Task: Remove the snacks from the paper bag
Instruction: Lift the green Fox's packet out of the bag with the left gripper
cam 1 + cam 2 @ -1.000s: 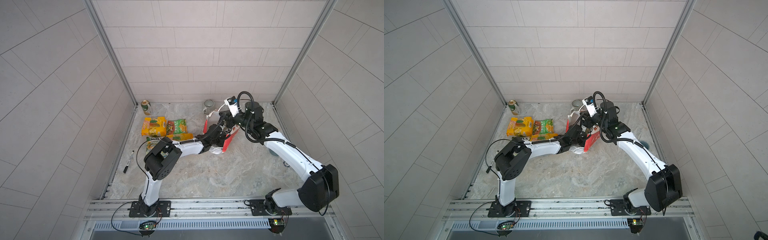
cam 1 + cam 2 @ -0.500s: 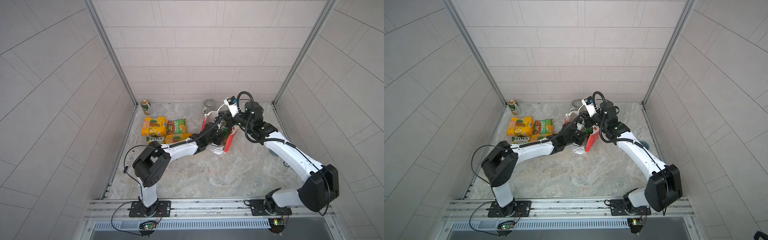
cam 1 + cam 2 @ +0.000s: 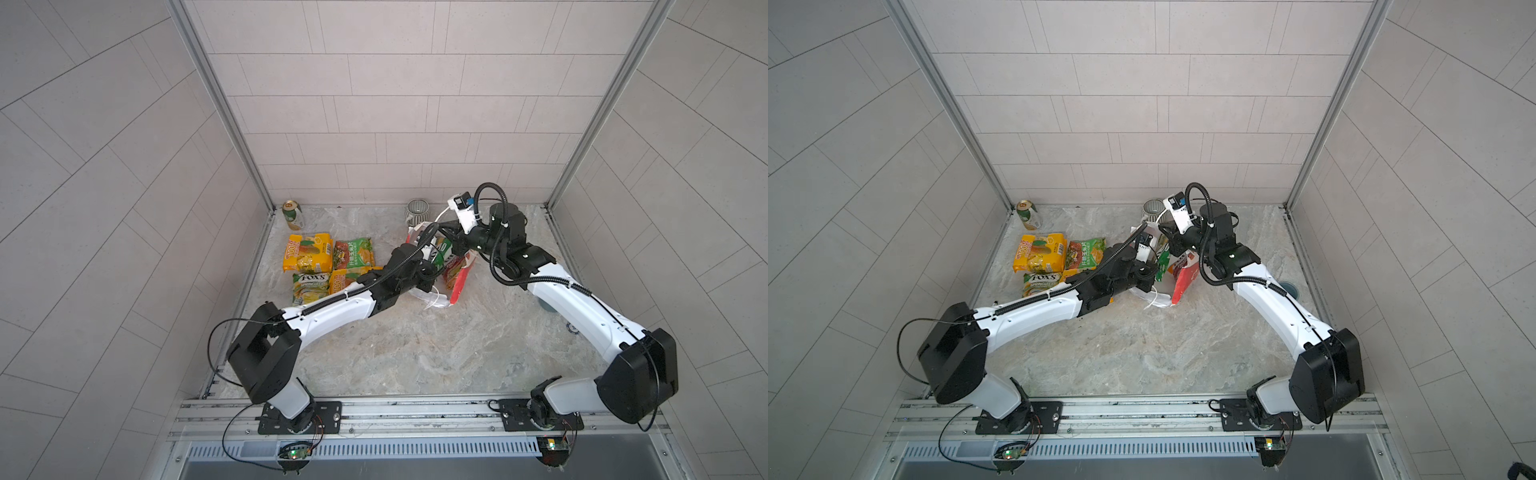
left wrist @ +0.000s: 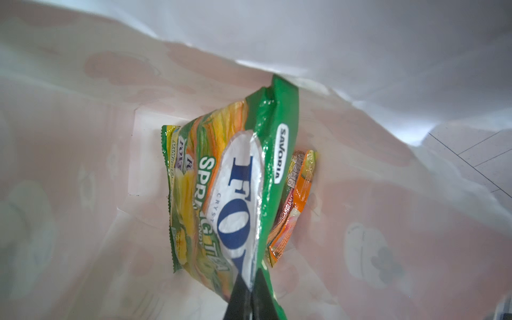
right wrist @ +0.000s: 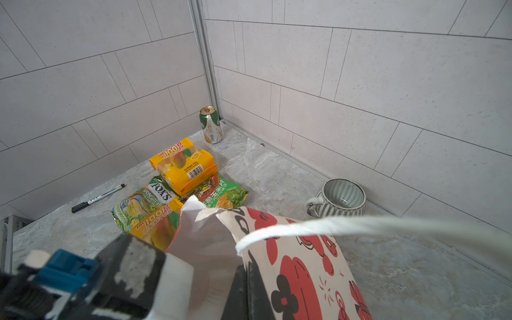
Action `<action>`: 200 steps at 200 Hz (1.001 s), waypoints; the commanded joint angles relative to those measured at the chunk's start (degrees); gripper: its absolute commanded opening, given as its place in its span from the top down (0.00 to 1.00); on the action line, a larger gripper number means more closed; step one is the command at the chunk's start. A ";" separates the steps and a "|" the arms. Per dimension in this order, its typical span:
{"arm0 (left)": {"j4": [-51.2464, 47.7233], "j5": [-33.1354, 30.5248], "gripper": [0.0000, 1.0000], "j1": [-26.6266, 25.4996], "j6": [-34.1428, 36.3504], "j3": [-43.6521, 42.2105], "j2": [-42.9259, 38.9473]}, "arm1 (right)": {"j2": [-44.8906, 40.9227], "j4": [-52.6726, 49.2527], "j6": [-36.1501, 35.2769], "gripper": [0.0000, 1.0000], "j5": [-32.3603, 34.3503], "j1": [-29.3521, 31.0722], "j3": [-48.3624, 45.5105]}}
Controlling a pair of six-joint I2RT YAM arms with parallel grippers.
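Note:
The paper bag (image 3: 457,286) (image 5: 299,263), white with red prints, stands at the back middle in both top views. My right gripper (image 5: 246,266) is shut on its rim, just under the white cord handle (image 5: 360,224). My left gripper (image 4: 253,279) is inside the bag, shut on the edge of a green FOX'S Spring Tea packet (image 4: 221,194) (image 3: 438,253). An orange-pink packet (image 4: 293,205) stands behind it, deeper in the bag. Several snacks lie on the table left of the bag: a yellow packet (image 3: 307,251), a green chips packet (image 3: 353,253), another green FOX'S packet (image 3: 309,284) and a second yellow packet (image 5: 158,224).
A green-gold can (image 3: 292,214) stands in the back left corner. A ribbed grey mug (image 3: 416,210) sits by the back wall, close behind the bag. A black pen (image 5: 98,194) lies by the left wall. Tiled walls close in three sides.
My left arm has drawn back toward the front left and its gripper has closed on the green FOX'S packet inside the bag. The right gripper has stayed on the bag's rim.

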 commanded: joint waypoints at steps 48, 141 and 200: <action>-0.03 2.81 1.00 0.18 5.68 -2.38 -14.31 | -0.81 1.88 0.65 0.97 0.05 -0.60 0.93; 4.38 2.47 1.00 0.58 9.94 -5.59 -23.49 | -0.64 2.22 3.40 0.98 1.11 -1.84 1.21; 6.69 2.42 1.00 1.21 9.03 -1.14 -22.42 | -0.68 2.22 3.31 0.98 1.38 -1.93 1.01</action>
